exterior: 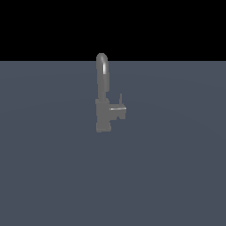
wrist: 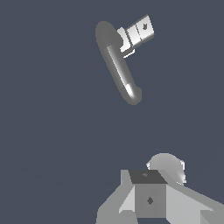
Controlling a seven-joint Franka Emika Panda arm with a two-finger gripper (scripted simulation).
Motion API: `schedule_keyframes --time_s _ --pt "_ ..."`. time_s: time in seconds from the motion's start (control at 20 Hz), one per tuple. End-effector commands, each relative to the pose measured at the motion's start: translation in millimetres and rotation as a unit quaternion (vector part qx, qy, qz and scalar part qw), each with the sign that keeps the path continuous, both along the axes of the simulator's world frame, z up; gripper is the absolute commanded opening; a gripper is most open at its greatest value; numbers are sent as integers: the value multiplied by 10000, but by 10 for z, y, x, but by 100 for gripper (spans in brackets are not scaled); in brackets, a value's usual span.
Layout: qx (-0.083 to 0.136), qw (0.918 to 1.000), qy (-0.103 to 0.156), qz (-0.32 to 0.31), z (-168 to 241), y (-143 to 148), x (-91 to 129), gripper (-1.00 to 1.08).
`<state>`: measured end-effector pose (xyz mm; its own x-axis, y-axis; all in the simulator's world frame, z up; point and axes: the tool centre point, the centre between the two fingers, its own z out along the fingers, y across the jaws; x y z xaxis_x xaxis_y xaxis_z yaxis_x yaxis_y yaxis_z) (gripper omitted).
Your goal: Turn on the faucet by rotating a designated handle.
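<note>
Wrist view: faucet (wrist: 118, 65) well apart from claw (wrist: 151, 197); claw's opening unclear.

Flat floor (exterior: 53, 176) – plain slate blue-grey, no marks or texture, fills the lower part of the exterior view. Black backdrop (exterior: 176, 26) above it, meeting at a straight horizon line. Wrist view – same blue-grey floor (wrist: 43, 131) behind everything.
</note>
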<state>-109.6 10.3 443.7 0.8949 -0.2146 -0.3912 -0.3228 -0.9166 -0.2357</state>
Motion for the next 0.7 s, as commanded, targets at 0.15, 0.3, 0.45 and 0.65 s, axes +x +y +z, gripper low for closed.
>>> schedule_keyframes --time_s 0.15,0.3,0.45,0.65 --pt "351 9978 420 -374 -171 -44 301 -100" --pt "547 9947 653 -580 -277 -72 458 -100" --pt "745 9901 888 -788 -394 -104 611 -100" --pt "1015 9817 1205 -1069 -564 -149 808 -100"
